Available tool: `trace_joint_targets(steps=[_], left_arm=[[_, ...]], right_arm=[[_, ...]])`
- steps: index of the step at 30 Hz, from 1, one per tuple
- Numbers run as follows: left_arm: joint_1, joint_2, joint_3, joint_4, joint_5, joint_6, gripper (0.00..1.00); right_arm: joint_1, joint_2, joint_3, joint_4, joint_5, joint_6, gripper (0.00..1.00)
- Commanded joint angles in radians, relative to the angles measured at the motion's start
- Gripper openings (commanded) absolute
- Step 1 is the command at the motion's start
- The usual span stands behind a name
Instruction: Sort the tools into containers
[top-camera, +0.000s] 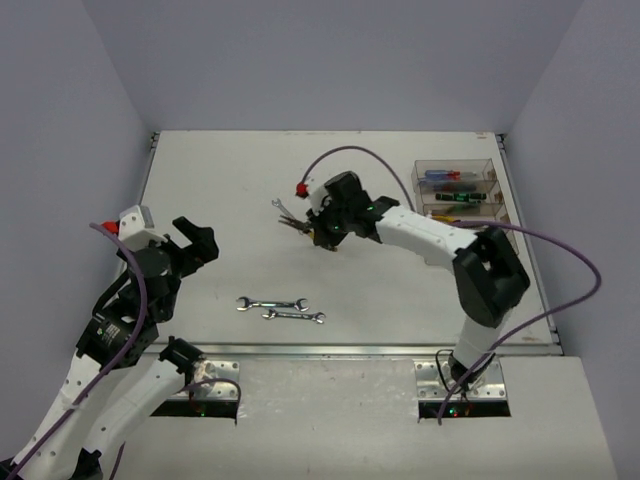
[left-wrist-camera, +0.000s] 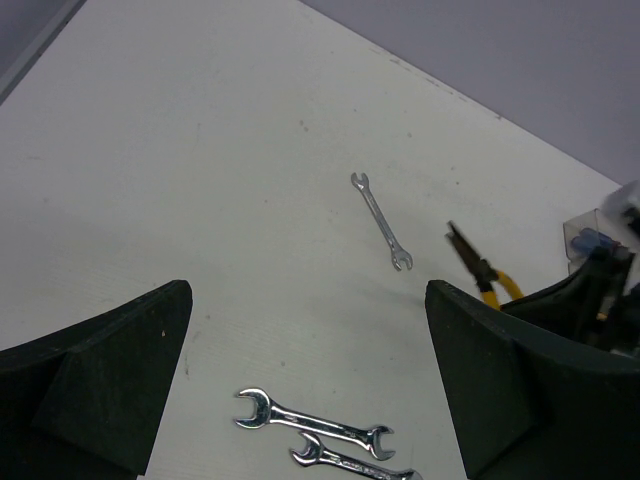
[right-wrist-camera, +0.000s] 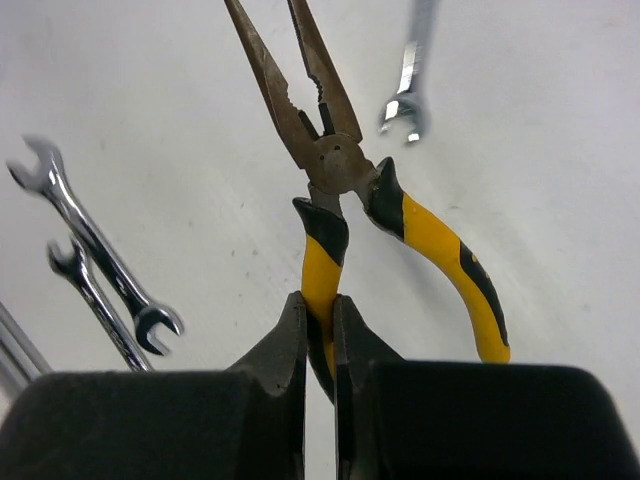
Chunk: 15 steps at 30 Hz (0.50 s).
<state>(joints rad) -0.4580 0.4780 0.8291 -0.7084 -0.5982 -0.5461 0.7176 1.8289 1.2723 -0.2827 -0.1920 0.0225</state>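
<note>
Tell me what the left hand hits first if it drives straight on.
I cannot tell what the left hand meets first; depth is unclear.

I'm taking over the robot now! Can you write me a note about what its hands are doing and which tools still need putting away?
Left gripper: open and empty, over the left side of the table.
Right gripper: shut on one handle of the yellow pliers, mid-table. They are lifted.
Done: screwdrivers lie in the containers at the far right.
Left: bin the pliers, then the lone wrench just beyond them, then the two wrenches nearer the front edge.
</note>
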Motion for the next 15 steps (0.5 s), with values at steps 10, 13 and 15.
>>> trace_joint_targets(steps=[10, 13, 15], left_arm=[[0.01, -0.027, 0.005, 0.032, 0.004, 0.016, 1.0], [0.01, -0.021, 0.005, 0.032, 0.008, 0.018, 1.0], [0.01, -0.018, 0.005, 0.032, 0.009, 0.018, 1.0]], right_arm=[[-0.723, -0.507, -0.396, 0.367, -0.048, 0.9, 0.0], [-0.814, -0.533, -0.519, 0.563, 0.052, 1.128, 0.0], [-0.816, -0.522, -0.567, 0.655, 0.118, 1.202, 0.0]])
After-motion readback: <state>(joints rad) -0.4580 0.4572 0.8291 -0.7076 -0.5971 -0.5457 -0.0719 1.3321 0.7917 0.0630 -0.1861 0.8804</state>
